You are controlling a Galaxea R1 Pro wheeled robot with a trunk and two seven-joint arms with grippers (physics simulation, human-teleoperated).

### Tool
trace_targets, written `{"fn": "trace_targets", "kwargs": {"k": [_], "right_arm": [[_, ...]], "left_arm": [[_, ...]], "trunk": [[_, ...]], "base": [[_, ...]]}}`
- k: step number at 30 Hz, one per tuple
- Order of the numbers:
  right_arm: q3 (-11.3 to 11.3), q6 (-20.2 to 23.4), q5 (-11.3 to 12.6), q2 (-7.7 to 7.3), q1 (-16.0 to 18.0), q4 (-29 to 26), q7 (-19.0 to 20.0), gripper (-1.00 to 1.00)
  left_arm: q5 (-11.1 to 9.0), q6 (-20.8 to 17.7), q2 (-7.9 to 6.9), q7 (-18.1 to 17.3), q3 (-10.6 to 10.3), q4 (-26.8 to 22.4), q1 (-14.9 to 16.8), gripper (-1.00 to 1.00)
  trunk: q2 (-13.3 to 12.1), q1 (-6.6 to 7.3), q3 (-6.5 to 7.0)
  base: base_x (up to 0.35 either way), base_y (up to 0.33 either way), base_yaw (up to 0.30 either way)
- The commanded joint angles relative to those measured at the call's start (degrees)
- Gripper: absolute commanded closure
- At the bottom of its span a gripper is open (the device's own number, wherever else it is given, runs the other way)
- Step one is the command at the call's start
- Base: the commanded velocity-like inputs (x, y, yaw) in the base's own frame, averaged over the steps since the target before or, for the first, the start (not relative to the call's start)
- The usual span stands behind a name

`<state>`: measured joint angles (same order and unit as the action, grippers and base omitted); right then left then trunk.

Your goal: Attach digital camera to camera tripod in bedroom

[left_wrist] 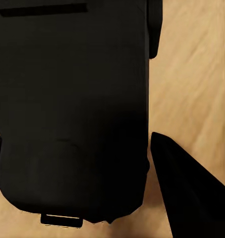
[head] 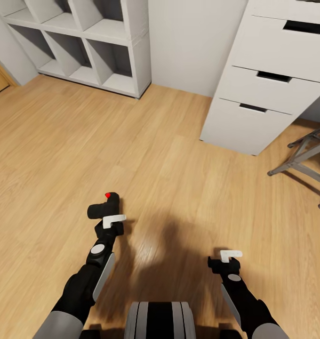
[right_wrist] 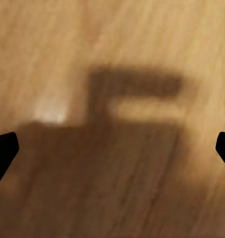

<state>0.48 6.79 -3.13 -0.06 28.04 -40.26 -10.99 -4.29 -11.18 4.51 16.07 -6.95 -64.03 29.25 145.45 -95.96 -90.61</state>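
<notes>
The digital camera point(head: 105, 206) is a small matte-black box with a red button on top, held above the wood floor at lower left of the head view. My left gripper point(head: 109, 217) is shut on it from below. In the left wrist view the camera's black body point(left_wrist: 73, 99) sits between the dark fingers point(left_wrist: 187, 198). Over bare floor at lower right, my right gripper point(head: 224, 260) stands open, with its fingertips point(right_wrist: 3, 153) far apart and nothing between them. The camera tripod is out of view.
A white drawer unit point(head: 259, 94) stands ahead on the right. A white cube shelf point(head: 84, 42) stands against the wall at upper left. A low grey metal folding frame point(head: 305, 155) stands at the right edge. Light wood floor point(head: 146, 155) stretches between them.
</notes>
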Motion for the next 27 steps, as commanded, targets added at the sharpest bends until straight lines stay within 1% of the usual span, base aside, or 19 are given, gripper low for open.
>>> {"fn": "trace_targets", "kwargs": {"k": [1,4,6,10,12,15,16,18,19,20,21,24,27], "right_arm": [[0.1,0.5,-0.3,0.02,0.0,-0.1,-0.2,-1.0],[0.1,0.5,-0.3,0.04,0.0,-0.1,-0.2,-1.0],[0.1,0.5,-0.3,0.05,0.0,-0.1,-0.2,-1.0],[0.1,0.5,-0.3,0.05,0.0,-0.1,-0.2,-1.0],[0.1,0.5,-0.4,0.06,0.0,-0.1,-0.2,-1.0],[0.1,0.4,-0.4,0.06,0.0,-0.1,-0.2,-1.0],[0.1,0.5,-0.4,0.06,0.0,-0.1,-0.2,-1.0],[0.1,0.5,-0.4,0.06,0.0,-0.1,-0.2,-1.0],[0.1,0.5,-0.4,0.06,0.0,-0.1,-0.2,-1.0],[0.1,0.5,-0.3,0.06,0.0,-0.1,-0.2,-1.0],[0.1,0.5,-0.4,0.06,0.0,-0.1,-0.2,-1.0],[0.1,0.5,-0.4,0.06,0.0,-0.1,-0.2,-1.0],[0.1,0.5,-0.3,0.1,0.0,-0.1,-0.2,-1.0]], "left_arm": [[-0.4,-0.5,-0.06,0.2,-0.2,-0.1,0.0,1.0],[-0.4,-1.5,-0.09,-0.2,-1.1,-0.5,0.0,1.0],[-0.7,-2.8,-0.12,-0.5,-3.4,-0.8,0.0,1.0],[-0.9,-3.6,-0.29,-1.2,-5.8,-1.4,0.0,1.0],[-1.1,-3.8,-0.64,-2.3,-6.6,-1.8,0.0,1.0],[-2.1,-4.1,-1.47,-5.7,-7.2,-2.5,0.0,1.0],[-3.1,-4.2,-2.24,-8.5,-7.3,-2.7,0.0,1.0],[-4.6,-4.3,-3.34,-11.8,-7.3,-3.0,0.0,1.0],[-6.7,-4.5,-4.58,-15.6,-7.3,-3.3,0.0,1.0],[-8.0,-4.6,-5.23,-17.6,-7.2,-3.4,0.0,1.0],[-10.9,-4.9,-6.61,-21.7,-7.2,-3.6,0.0,1.0],[-15.9,-5.6,-9.03,-27.7,-6.7,-3.8,0.0,1.0],[-21.7,-6.5,-12.04,-34.2,-5.5,-3.8,0.0,1.0]], "trunk": [[0.0,0.03,0.2],[0.0,0.11,0.86],[-0.1,0.16,1.3],[-0.1,0.26,2.19],[-0.1,0.32,2.63],[-0.2,0.39,3.3],[-0.2,0.42,3.52],[-0.2,0.47,3.96],[-0.2,0.5,4.18],[-0.3,0.52,4.4],[-0.3,0.55,4.63],[-0.3,0.62,5.29],[-0.4,0.7,5.96]], "base": [[0.0,0.0,0.0],[0.0,0.0,0.0],[0.0,0.0,0.0],[0.0,0.0,0.0],[0.0,0.0,0.0],[0.0,0.0,0.0],[0.0,0.0,0.0],[0.0,0.0,0.0],[0.0,0.0,0.0],[0.0,0.0,0.0],[0.0,0.0,0.0],[0.0,0.0,0.0],[0.0,0.0,0.0]]}}
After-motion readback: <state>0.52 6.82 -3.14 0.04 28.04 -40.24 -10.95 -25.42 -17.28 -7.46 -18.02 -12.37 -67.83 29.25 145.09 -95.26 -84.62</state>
